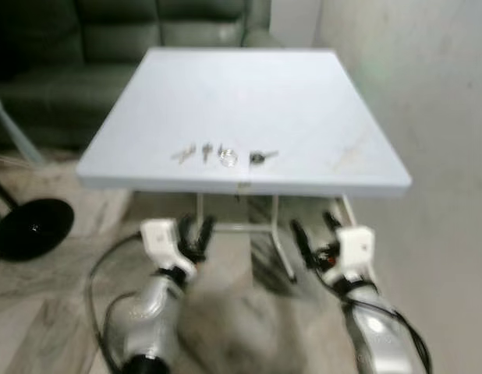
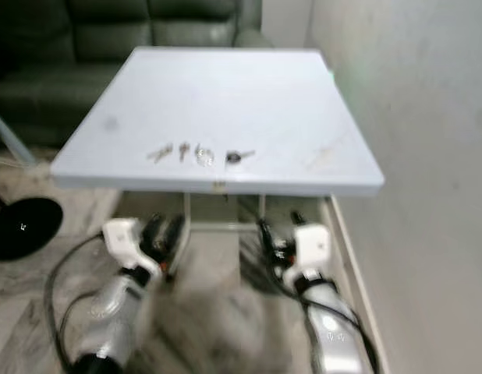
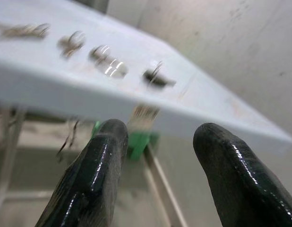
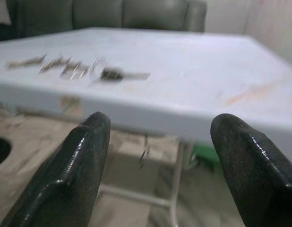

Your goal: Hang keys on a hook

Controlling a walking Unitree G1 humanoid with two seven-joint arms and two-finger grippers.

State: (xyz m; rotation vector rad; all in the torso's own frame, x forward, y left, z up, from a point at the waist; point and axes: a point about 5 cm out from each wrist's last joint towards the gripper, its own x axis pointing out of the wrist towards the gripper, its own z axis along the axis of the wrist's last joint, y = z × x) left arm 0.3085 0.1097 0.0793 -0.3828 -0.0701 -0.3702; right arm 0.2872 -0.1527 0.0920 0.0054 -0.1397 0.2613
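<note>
The tabletop (image 1: 249,101) is seen as a pale, plain blue-white, marked by a faint brownish smear near its right edge. The keys (image 1: 224,154) are shown in dull silver, with one dark, almost black piece among them. A sofa (image 1: 124,47) in dark green is seen behind. The floor (image 1: 62,257) is patterned in grey and beige marble streaks, and a round black base (image 1: 32,227) is set on it. The wall (image 1: 428,93) is rendered in off-white. Silver arms with white wrist housings are ended by the left gripper (image 3: 160,182) and the right gripper (image 4: 160,175), each with glossy black fingers. A patch of bright green (image 3: 139,142) is visible under the tabletop.
</note>
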